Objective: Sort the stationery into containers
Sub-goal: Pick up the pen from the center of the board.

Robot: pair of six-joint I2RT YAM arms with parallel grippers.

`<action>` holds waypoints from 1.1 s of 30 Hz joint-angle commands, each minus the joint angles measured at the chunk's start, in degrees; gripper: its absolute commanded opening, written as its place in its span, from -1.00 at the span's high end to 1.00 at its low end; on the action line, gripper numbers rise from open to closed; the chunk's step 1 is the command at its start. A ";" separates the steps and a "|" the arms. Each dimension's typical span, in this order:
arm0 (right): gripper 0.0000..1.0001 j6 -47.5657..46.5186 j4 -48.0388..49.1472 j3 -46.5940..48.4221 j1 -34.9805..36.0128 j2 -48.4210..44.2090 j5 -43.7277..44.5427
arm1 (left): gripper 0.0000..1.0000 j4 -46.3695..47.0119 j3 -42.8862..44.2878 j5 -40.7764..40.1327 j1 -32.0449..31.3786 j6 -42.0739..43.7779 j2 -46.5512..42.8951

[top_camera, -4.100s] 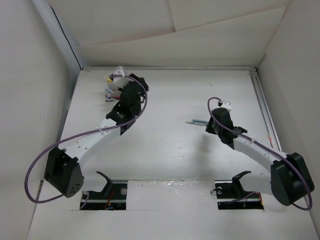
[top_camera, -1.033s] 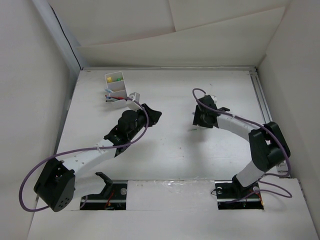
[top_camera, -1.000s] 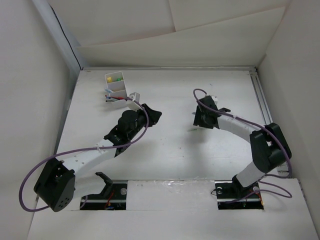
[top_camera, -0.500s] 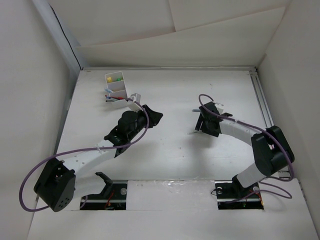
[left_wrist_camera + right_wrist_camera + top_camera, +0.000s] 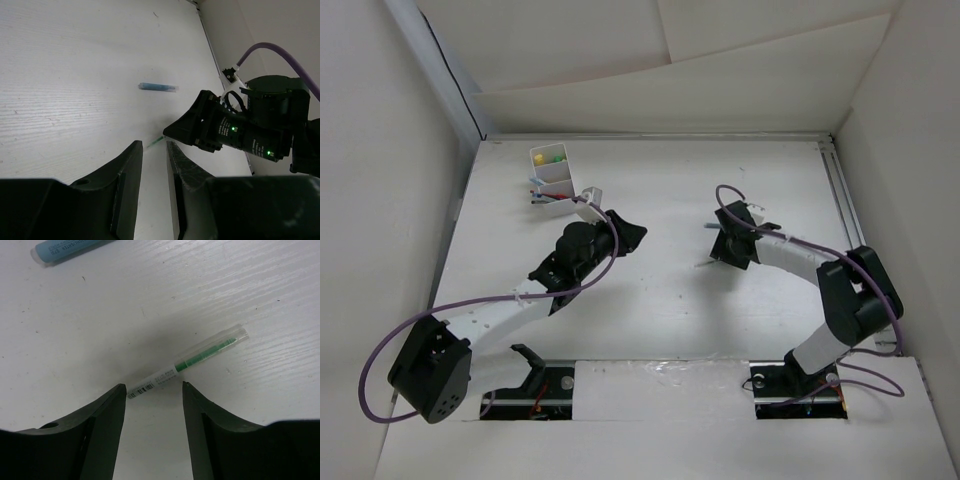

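Note:
The white three-compartment container [image 5: 566, 172] stands at the far left, with yellow and green pieces in its far cell and pens in its near cell. A green pen in a clear sleeve [image 5: 187, 362] lies on the table just beyond my right gripper [image 5: 153, 388]. That gripper is open and empty, and the pen's labelled end is close to its left fingertip. A teal-blue pen [image 5: 158, 87] lies a little farther off. My left gripper [image 5: 154, 150] hovers mid-table, pointing at the right gripper [image 5: 225, 132]. Its jaws are a narrow gap apart with nothing between them.
White walls close in the table on the left, back and right. A metal rail [image 5: 845, 205] runs along the right side. Purple cables loop off both arms. The two arm bases sit at the near edge.
The left arm has drawn back from the container and has since held still. The right gripper has swung over the green pen, shifting slightly, and its jaws widened then narrowed again.

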 commanded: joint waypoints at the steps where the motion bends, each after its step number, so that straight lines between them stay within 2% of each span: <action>1: -0.08 0.71 -0.43 2.30 0.85 0.14 0.96 | 0.56 2.47 0.25 0.65 0.31 -0.23 -0.28; 6: -0.04 0.71 -2.54 3.53 0.85 1.20 1.48 | 0.56 1.94 0.25 0.65 0.31 -0.23 -0.28; 11: 0.11 0.71 -4.13 4.59 2.51 2.34 1.48 | 0.56 1.94 0.25 0.65 0.31 -0.23 -1.33; 21: 0.62 2.90 -5.36 2.48 7.43 1.03 2.01 | 0.56 1.33 0.25 1.18 0.84 -0.23 -1.86; 23: 0.82 2.38 -4.83 1.96 7.96 1.02 2.01 | 0.56 0.72 0.95 0.65 0.84 -0.23 -1.86; 26: 1.00 1.24 -2.46 0.38 9.45 1.02 2.62 | 0.56 -0.42 1.65 0.04 0.84 0.29 -0.73; 33: 1.00 -5.70 4.74 -4.81 12.45 -4.07 1.58 | 0.52 -4.03 5.77 -0.23 1.45 0.82 4.10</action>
